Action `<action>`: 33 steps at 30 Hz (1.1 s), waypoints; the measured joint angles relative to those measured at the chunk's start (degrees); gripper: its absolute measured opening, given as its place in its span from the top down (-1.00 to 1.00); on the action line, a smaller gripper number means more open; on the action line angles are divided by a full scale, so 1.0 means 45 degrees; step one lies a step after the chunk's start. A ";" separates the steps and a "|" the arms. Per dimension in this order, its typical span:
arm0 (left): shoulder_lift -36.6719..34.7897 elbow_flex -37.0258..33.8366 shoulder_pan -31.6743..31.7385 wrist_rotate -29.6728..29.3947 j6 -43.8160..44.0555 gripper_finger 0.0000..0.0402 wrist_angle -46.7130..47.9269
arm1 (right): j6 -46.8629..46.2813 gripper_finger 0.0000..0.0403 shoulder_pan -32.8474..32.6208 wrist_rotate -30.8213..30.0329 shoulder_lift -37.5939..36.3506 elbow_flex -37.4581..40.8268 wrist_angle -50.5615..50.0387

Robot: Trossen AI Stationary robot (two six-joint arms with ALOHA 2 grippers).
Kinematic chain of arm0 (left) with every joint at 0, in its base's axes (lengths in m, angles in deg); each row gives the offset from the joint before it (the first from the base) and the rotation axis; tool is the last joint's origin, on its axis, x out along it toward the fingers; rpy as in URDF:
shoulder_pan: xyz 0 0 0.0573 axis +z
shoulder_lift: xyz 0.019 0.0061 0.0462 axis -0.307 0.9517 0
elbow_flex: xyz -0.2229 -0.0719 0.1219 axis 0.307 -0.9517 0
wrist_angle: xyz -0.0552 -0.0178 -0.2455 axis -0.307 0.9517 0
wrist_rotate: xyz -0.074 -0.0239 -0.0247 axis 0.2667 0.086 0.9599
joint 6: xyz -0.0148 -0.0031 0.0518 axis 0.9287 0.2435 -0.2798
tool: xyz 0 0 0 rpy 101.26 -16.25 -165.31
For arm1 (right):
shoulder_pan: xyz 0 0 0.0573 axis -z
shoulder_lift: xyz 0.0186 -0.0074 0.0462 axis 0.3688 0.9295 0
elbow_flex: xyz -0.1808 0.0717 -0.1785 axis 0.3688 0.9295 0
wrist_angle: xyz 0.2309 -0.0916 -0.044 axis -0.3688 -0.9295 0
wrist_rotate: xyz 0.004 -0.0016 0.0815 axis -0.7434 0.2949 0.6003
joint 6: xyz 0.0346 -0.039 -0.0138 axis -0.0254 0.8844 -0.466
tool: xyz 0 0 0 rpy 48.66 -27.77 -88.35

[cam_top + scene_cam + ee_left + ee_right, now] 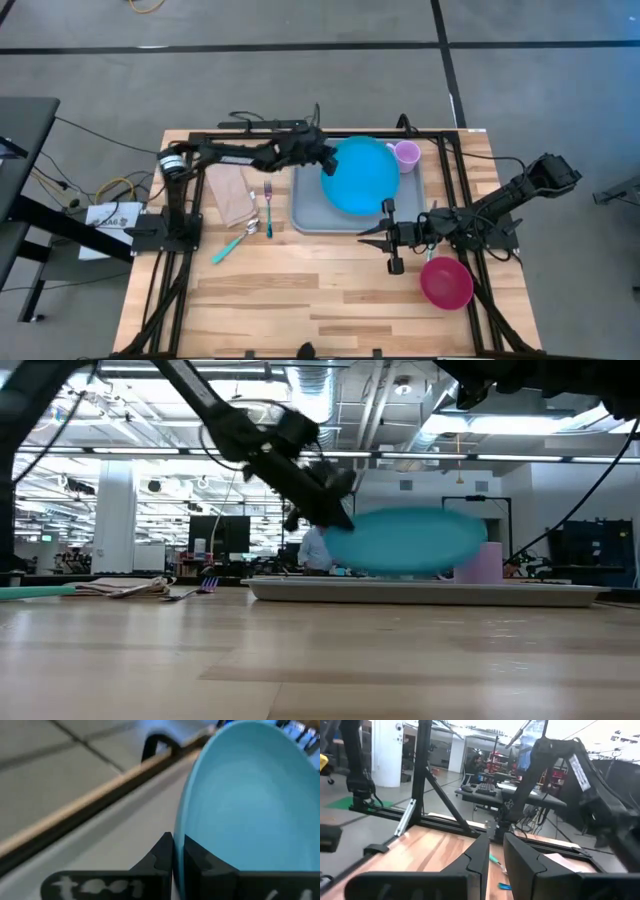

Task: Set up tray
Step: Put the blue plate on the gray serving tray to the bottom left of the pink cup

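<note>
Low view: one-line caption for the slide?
Left gripper holds the blue plate by its rim above the grey tray, pink cup behind.

A large open-plan robotics laboratory or industrial workspace is shown. A wooden butcher-block table (300,290) is set on a bare grey concrete floor (300,90) marked with dark lines, and a black metal frame (160,290) is bolted along its edges. Loose cables (110,185) are trailed across the floor at the left. Beyond the far edge of the table, an exposed ceiling with ducts and strip lights (400,400) is seen, along with white columns (115,510), dark monitors (220,532) and cluttered workbenches (490,787), at one of which a person (476,762) is seated.
</note>
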 joint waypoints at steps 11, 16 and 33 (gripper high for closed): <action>0.1427 0.2627 -0.0314 -0.0700 -0.1385 0.94 0.2592 | 0.0488 0.74 0.0052 -0.0005 0.0000 0.0000 -0.0046; 0.1500 0.2682 -0.0441 -0.0630 -0.1478 0.84 0.2868 | 0.0488 0.74 0.0052 0.0000 0.0000 0.0000 -0.0007; 0.1490 0.2693 -0.0505 -0.0420 -0.1894 0.59 0.3879 | 0.0488 0.74 0.0052 0.0015 0.0000 0.0005 0.0001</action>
